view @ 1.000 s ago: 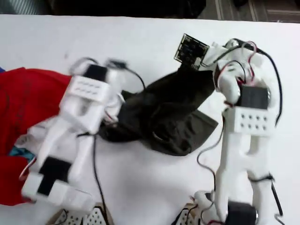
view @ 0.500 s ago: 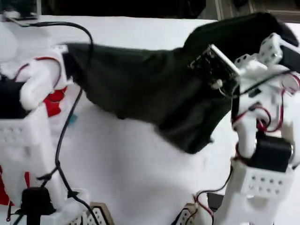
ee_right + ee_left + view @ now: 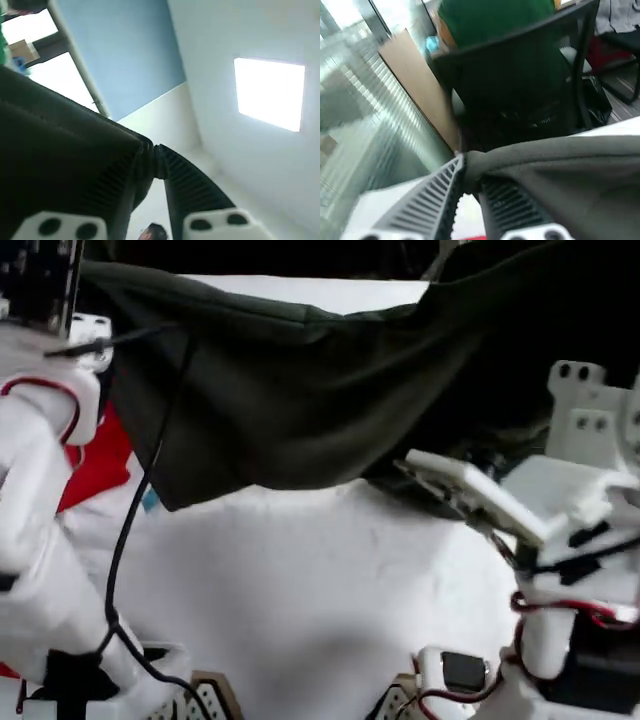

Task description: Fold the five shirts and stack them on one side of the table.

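Note:
A dark shirt [image 3: 300, 400] hangs stretched high above the table between both arms. My left gripper [image 3: 467, 172] is shut on one corner of the dark shirt [image 3: 555, 170], its ribbed fingers [image 3: 437, 192] pinching the hem. My right gripper [image 3: 150, 160] is shut on the other end of the dark shirt [image 3: 55, 155], raised toward the ceiling. In the high view the left arm [image 3: 40, 500] stands at the left and the right arm [image 3: 560, 510] at the right. A red shirt [image 3: 100, 460] lies on the table at the left, partly behind the left arm.
The white table [image 3: 320, 580] is bare beneath the hanging cloth. A black office chair [image 3: 520, 85] stands beyond the table's far edge. Cables [image 3: 125, 540] trail down the left arm to its base.
Both arms have lifted the dark shirt from a crumpled heap on the table up into the air and spread it wide between them.

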